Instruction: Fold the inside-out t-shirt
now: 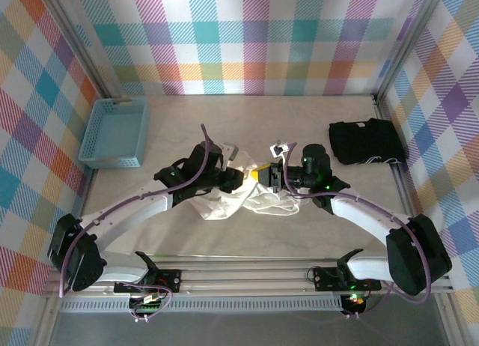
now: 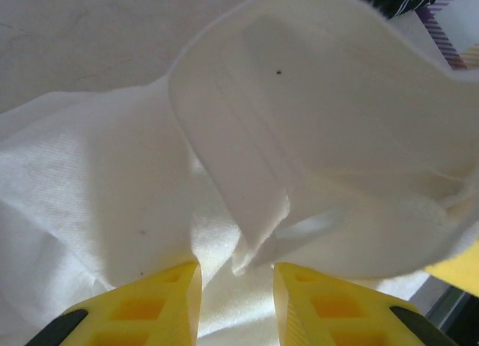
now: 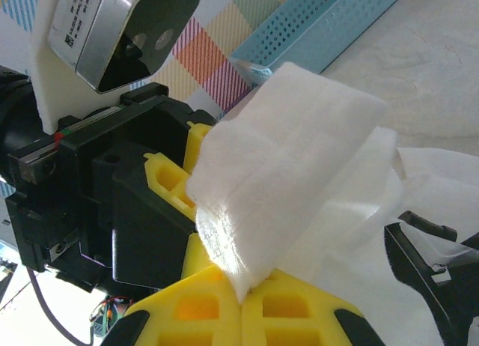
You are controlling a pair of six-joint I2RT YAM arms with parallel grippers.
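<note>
We see the inside-out t-shirt (image 1: 224, 204) bunched in a wrinkled white heap on the table (image 1: 299, 129), in the middle of it and just ahead of where the two arms meet. The heap lies between and under the two wrists, and a loose tail of it trails toward the near edge.

In the right wrist view, the right gripper (image 3: 241, 286) has its yellow fingers pressed together on a thick fold of the white cloth. The fold stands up from the fingertips and leans toward the left gripper, which faces it at close range. There we make out both yellow fingers (image 3: 168, 183) of the left gripper, half hidden by the cloth, and its grey camera housing (image 3: 123, 31) above.

In the left wrist view, the left gripper (image 2: 236, 275) has its two yellow fingers apart with a plain gap between the tips. Cloth shows through the gap, and a broad curled flap with a hemmed edge rises just beyond the tips. We cannot see the fingers pinching any of it.

The blue perforated basket (image 1: 111, 163) sits at the far left of the table, well apart from the t-shirt. Inside it we see its own blue bottom. A black folded garment (image 1: 367, 142) lies at the far right of the table, near the wall and apart from the right arm.
</note>
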